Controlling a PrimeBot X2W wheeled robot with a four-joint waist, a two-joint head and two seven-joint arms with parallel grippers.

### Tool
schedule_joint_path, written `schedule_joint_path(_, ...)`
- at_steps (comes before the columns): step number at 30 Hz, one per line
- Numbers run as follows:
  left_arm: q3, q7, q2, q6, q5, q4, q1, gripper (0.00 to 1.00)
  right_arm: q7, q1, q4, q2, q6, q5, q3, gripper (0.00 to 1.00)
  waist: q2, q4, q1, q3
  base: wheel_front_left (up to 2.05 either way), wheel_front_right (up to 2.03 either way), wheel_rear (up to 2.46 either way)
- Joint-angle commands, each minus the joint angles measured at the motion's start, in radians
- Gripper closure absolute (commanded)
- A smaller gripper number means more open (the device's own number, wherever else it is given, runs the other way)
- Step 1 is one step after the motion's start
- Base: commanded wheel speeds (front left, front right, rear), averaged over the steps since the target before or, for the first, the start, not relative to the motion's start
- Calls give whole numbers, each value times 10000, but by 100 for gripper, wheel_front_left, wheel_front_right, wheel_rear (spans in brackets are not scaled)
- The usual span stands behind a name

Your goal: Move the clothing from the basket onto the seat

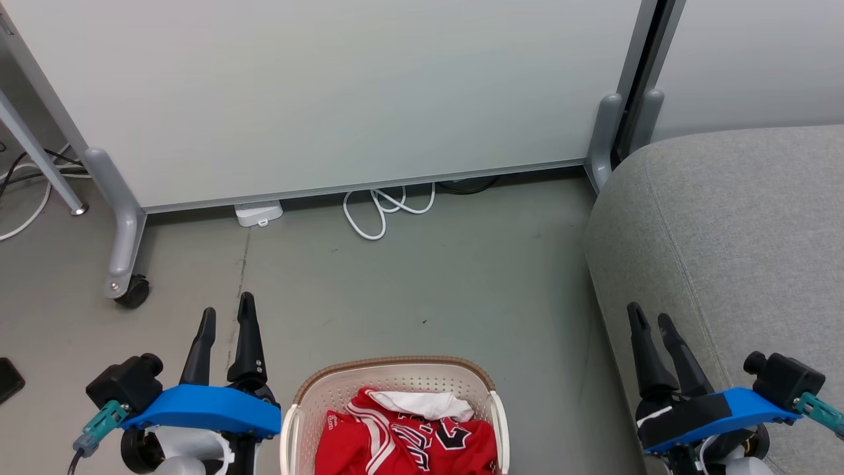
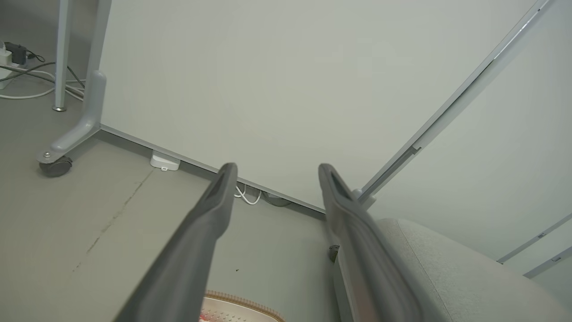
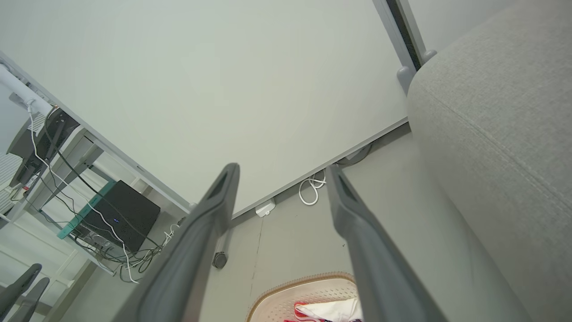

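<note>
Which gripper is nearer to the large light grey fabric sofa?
Right. The right gripper sits at the sofa's edge; the left gripper is beyond the cream perforated plastic basket, over the floor.

The bottom edge of the head view cuts off the basket [image 1: 395, 363], so its near half is out of sight. The clothing [image 1: 356, 442] inside is cut off too, and its black letters are too crumpled to read. The sofa [image 1: 725, 231] runs off the right edge. A dark thing [image 1: 6, 382] at the left edge is too cut off to name.
</note>
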Motion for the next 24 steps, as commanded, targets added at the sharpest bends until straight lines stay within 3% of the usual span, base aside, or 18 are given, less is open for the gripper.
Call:
schedule_joint_path(1, -71, -117, 105, 63, 359, -68, -265, 0, -118, -236, -79, -68, 26, -381, 54, 0, -1, 13, 0, 4, 0, 0, 0)
schedule_joint_path(24, -594, -692, 192, 219, 2620, -119, -402, 0, -692, -348, 20, -84, 29, -2774, 281, 0, -1, 70, 0, 105, 0, 0, 0)
